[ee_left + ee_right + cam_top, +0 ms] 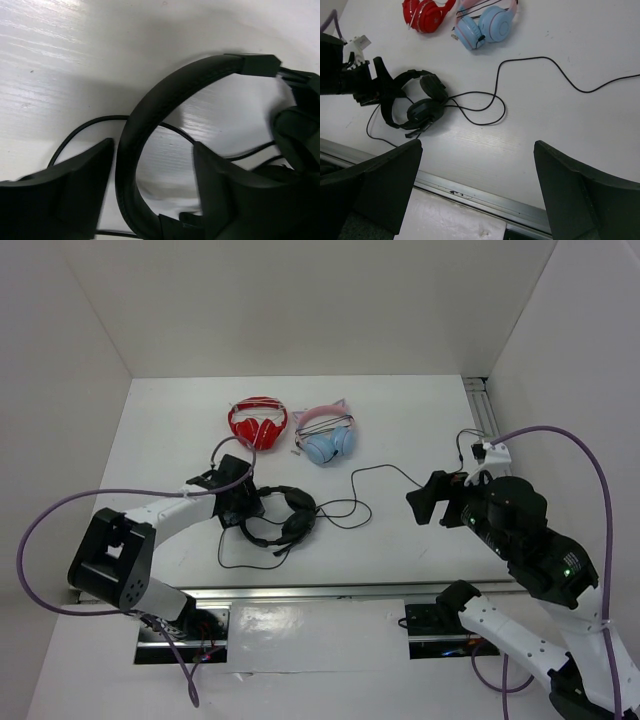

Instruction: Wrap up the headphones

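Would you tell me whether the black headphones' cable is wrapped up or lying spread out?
Spread out: the cable trails in loose loops across the table, away from the headphones.

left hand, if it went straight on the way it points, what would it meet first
The black headphones' headband, lying between the open fingers of the left hand; past it, probably the table.

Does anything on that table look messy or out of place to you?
Only the black headphones: their cable sprawls loose in loops over the table toward the right, not wrapped up. The red headphones and the blue-and-pink pair at the back lie tidy. No damage or spills visible.
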You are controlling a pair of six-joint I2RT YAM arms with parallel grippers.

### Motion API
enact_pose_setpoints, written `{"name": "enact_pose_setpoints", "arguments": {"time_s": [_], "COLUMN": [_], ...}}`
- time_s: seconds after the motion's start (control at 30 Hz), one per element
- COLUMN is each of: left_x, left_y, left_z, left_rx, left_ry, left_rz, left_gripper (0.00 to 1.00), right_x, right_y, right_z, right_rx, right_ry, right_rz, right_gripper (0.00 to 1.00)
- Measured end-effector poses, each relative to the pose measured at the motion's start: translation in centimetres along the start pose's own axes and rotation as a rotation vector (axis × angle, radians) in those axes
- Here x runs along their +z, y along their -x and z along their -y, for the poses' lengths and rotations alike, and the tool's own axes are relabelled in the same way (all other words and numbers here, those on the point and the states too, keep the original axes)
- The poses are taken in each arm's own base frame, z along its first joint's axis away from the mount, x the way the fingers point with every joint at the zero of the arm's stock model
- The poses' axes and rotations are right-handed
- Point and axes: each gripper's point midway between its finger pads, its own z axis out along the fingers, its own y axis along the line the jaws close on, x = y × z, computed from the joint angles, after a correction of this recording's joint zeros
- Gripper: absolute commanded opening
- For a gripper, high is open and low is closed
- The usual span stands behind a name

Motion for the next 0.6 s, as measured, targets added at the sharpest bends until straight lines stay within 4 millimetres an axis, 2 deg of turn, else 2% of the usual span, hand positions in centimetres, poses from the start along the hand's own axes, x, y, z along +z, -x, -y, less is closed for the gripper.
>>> {"name": "enact_pose_setpoints", "arguments": {"time_s": [0.1,0.13,0.2,0.3,0.37,0.5,0.6], "left_x": [0.5,0.6,0.6,0.8,0.9,0.9,0.8], "left_y": [-0.3,-0.4,-0.2,-0.2,-0.2,-0.1,-0.2], "left_z": [-0.4,-0.5,-0.8,-1.2,-1.5,-1.7,-1.9], "left_rx": [-0.006,-0.006,-0.006,0.002,0.003,0.006,0.005], "left_ry": [0.03,0.037,0.057,0.085,0.104,0.118,0.133], "left_rz": [-0.002,0.002,0.016,0.027,0.029,0.038,0.031], "left_gripper": [0.65,0.52,0.51,0.38,0.2,0.01,0.0], "right_x": [0.0,0.0,-0.1,-0.2,-0.4,-0.5,-0.6], "right_y": [0.1,0.1,0.1,0.0,0.1,0.2,0.2], "right_z": [-0.2,-0.3,-0.3,-0.3,-0.4,-0.4,-0.4], "right_rx": [0.002,0.003,0.003,0.005,0.007,0.009,0.009], "right_ry": [0.012,0.015,0.021,0.027,0.031,0.037,0.038], "right_rz": [0.005,0.007,0.01,0.016,0.021,0.029,0.031], "right_gripper": [1.0,1.0,1.0,1.0,1.0,1.0,1.0]}}
